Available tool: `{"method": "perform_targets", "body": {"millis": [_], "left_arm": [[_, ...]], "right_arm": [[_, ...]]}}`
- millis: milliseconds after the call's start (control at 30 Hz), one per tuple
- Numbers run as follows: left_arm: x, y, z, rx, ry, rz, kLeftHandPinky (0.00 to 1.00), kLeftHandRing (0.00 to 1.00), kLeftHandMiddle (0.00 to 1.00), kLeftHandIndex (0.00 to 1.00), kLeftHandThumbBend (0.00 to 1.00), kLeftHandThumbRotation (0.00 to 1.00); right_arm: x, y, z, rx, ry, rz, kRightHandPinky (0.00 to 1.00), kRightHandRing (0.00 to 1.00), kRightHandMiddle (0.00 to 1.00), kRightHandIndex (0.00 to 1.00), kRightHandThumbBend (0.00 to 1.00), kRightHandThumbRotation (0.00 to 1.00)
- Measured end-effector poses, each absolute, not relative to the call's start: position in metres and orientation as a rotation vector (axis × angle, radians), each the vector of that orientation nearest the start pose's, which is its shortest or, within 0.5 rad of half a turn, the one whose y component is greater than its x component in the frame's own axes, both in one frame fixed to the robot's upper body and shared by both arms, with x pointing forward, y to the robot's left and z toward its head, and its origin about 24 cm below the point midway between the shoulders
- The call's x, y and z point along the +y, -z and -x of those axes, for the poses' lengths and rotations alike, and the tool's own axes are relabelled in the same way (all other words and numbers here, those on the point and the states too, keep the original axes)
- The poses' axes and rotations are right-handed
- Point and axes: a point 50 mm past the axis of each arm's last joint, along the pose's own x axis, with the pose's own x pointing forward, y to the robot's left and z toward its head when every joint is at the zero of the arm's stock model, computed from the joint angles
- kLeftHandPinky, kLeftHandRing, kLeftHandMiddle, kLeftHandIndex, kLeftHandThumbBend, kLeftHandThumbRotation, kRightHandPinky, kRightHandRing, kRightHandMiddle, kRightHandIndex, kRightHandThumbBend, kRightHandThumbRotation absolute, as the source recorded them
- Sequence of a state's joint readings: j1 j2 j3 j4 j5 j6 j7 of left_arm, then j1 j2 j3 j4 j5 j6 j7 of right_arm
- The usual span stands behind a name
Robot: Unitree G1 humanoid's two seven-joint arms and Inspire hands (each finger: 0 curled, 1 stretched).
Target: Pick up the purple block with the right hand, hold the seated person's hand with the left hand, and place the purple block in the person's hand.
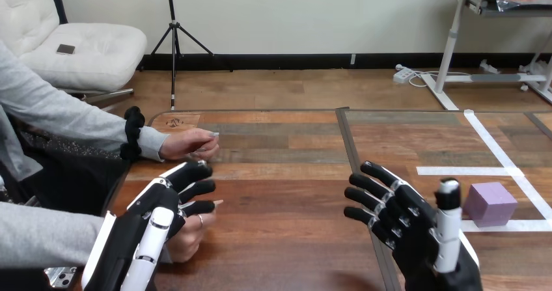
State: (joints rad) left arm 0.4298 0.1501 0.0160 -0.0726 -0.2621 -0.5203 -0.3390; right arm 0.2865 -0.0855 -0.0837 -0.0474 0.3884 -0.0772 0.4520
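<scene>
A purple block (489,203) sits on the wooden table (280,200) at the right, on a white tape line. My right hand (407,224) stands just left of the block, apart from it, open with fingers spread toward the left and thumb raised; it holds nothing. At the lower left, my left hand (153,216) lies over the person's hand (190,235), its fingers partly bent above it. That hand rests on the table, partly hidden under mine. The person's other hand (189,143) rests on the table farther back at the left.
White tape lines (501,155) mark a square on the right part of the table. A dark seam (351,149) runs down the tabletop's middle. The person's grey sleeves (71,118) come in from the left edge.
</scene>
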Motion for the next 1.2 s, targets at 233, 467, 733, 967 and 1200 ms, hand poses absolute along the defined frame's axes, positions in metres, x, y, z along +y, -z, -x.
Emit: {"method": "perform_targets", "body": {"millis": [233, 467, 733, 967, 1200], "left_arm": [[0.19, -0.028, -0.155, -0.193, 0.18, 0.035, 0.88, 0.85, 0.85, 0.84, 0.42, 0.84], [0.19, -0.028, -0.155, -0.189, 0.177, 0.03, 0.89, 0.85, 0.85, 0.84, 0.43, 0.84], [0.19, -0.027, -0.154, -0.182, 0.169, 0.015, 0.87, 0.84, 0.84, 0.83, 0.43, 0.85], [0.19, -0.027, -0.154, -0.18, 0.162, 0.007, 0.87, 0.84, 0.83, 0.82, 0.46, 0.86], [0.19, -0.027, -0.154, -0.18, 0.164, 0.008, 0.89, 0.85, 0.83, 0.83, 0.49, 0.87]], "right_arm": [[-0.184, -0.005, -0.202, 0.063, -0.249, -0.268, 0.83, 0.85, 0.85, 0.86, 0.92, 0.99], [-0.19, -0.004, -0.218, 0.054, -0.255, -0.229, 0.87, 0.88, 0.87, 0.88, 0.92, 0.99], [-0.204, -0.006, -0.236, 0.044, -0.244, -0.175, 0.92, 0.9, 0.89, 0.89, 0.91, 0.99], [-0.221, -0.012, -0.251, 0.032, -0.212, -0.112, 0.92, 0.91, 0.89, 0.89, 0.9, 0.98], [-0.238, -0.019, -0.266, 0.019, -0.157, -0.058, 0.92, 0.91, 0.89, 0.89, 0.92, 0.97]]}}
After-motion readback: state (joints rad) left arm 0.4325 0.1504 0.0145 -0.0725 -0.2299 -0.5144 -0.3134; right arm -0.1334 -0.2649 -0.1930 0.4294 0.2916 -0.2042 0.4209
